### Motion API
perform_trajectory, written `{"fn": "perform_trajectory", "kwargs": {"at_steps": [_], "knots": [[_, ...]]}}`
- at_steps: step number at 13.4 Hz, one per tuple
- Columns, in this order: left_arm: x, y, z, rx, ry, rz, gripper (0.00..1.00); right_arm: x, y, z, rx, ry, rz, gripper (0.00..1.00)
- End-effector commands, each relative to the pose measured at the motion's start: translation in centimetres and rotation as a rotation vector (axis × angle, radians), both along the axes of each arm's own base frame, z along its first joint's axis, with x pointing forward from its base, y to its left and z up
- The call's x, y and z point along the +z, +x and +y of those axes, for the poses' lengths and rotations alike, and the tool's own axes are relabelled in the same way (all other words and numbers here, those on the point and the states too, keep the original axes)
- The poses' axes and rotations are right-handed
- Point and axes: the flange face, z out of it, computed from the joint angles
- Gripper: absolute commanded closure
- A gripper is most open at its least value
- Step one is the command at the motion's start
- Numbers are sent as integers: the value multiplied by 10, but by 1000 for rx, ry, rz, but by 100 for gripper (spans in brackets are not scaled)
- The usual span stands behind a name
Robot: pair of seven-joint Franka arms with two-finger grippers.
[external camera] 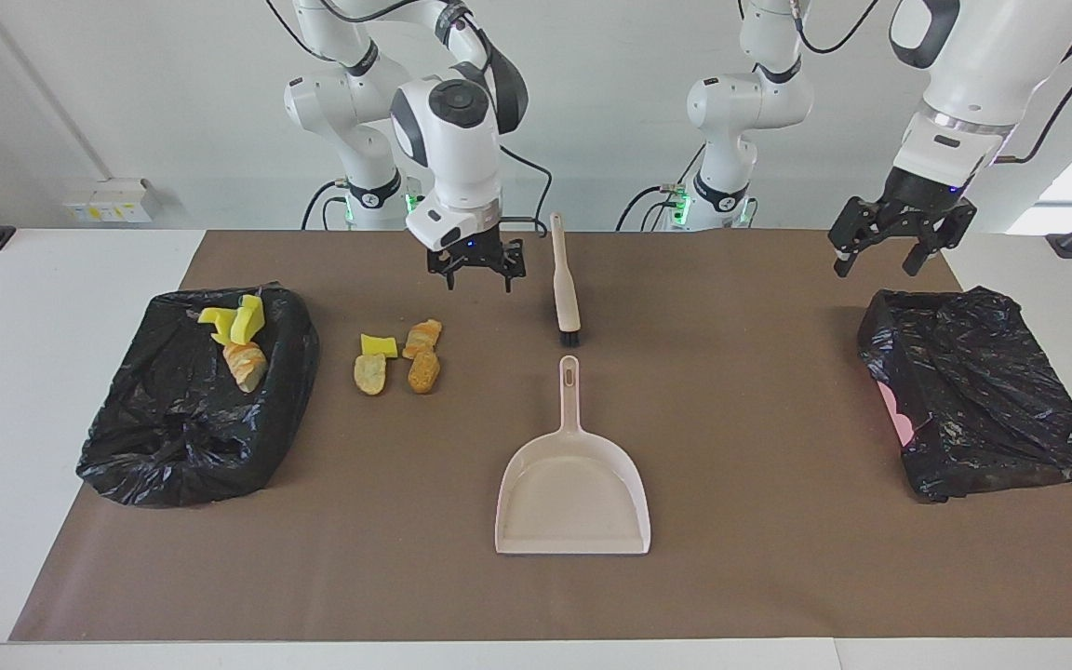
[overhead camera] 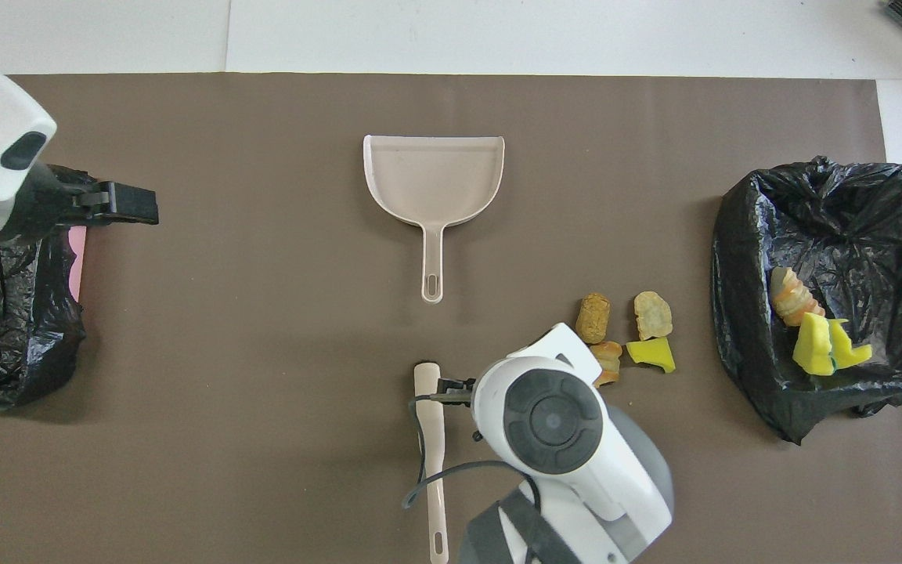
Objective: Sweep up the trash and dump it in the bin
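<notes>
Right gripper point(external camera: 478, 270) wide, empty, above mat at brush's point(external camera: 564, 284) 9 o'clock; left gripper point(external camera: 899, 249) wide, empty, over bin point(external camera: 983, 391) at trash's point(external camera: 396, 358) 3 o'clock.

A white table point(external camera: 61, 391) carries a brown paper mat point(external camera: 759, 558) across the frame's middle. On the mat, a beige plastic dustpan point(external camera: 573, 484) lies at lower centre, a beige hand brush point(external camera: 564, 288) above it, four yellow and tan trash lumps point(external camera: 396, 358) left of centre, and crumpled black bag-lined bins at the left point(external camera: 192, 419) and right point(external camera: 983, 391) edges
</notes>
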Motion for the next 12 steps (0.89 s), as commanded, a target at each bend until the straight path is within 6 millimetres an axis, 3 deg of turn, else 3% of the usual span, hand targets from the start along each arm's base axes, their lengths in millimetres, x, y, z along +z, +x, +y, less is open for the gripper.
{"fn": "perform_trajectory", "kwargs": {"at_steps": [1, 4, 8, 9, 10, 11, 12], "knots": [[-21, 6, -47, -9, -49, 41, 0, -23, -25, 28, 5, 5, 7, 0], [-58, -1, -126, -44, -59, 70, 0, -42, -53, 60, 26, 1, 24, 0], [-75, -5, -153, -53, -63, 80, 0, -45, -58, 65, 26, 2, 24, 0], [-96, 2, -160, -43, -55, 109, 0, -52, -58, 68, 27, 7, 24, 0], [-132, 4, -190, -27, -49, 138, 0, -61, -65, 78, 31, 15, 22, 0], [-145, 7, -223, -19, -78, 102, 0, -68, -73, 87, 19, 20, 24, 0], [-153, 10, -228, -13, -86, 100, 0, -75, -75, 88, 10, 15, 30, 0]]}}
